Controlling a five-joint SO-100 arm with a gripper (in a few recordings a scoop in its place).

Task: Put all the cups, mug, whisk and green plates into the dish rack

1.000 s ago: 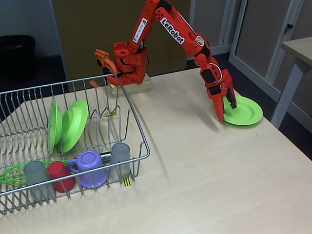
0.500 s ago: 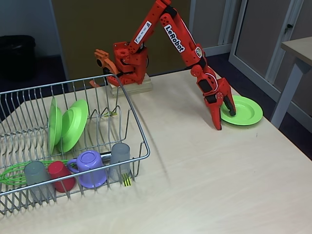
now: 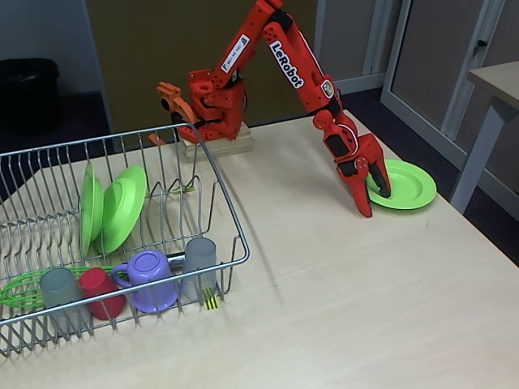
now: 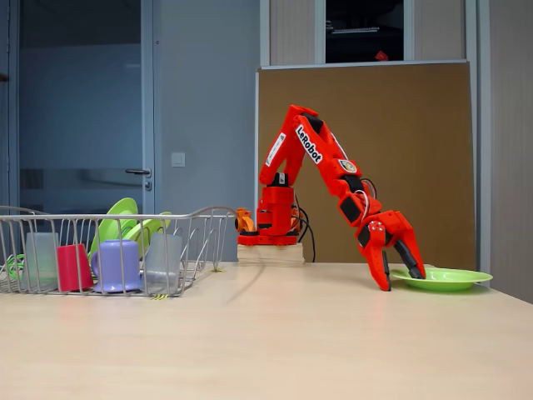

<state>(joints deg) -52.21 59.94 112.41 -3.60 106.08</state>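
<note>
One lime-green plate point(image 3: 405, 185) point(image 4: 446, 278) lies flat on the table at the right. My red gripper point(image 3: 375, 203) point(image 4: 402, 282) is open at its left rim, one finger tip down on the table beside the plate and the other over the rim. The dish rack point(image 3: 220, 185) point(image 4: 108, 218) at the left holds two green plates point(image 3: 122, 207) point(image 4: 117, 227) on edge. Along its front stand two grey cups point(image 3: 58, 288) point(image 3: 199, 258), a red cup point(image 3: 101, 291) point(image 4: 73, 265) and the purple mug point(image 3: 151, 280) point(image 4: 119, 265). The whisk point(image 3: 19, 291) lies behind them.
The arm's base point(image 3: 212, 101) stands on a wooden block at the table's back edge. A second table's leg point(image 3: 478, 154) rises beyond the right edge. Bare tabletop point(image 3: 340, 300) stretches between the rack and the plate.
The gripper has dropped and shifted slightly left, from above the plate's left part down to its rim, with one finger tip now at table level. The plate has not moved.
</note>
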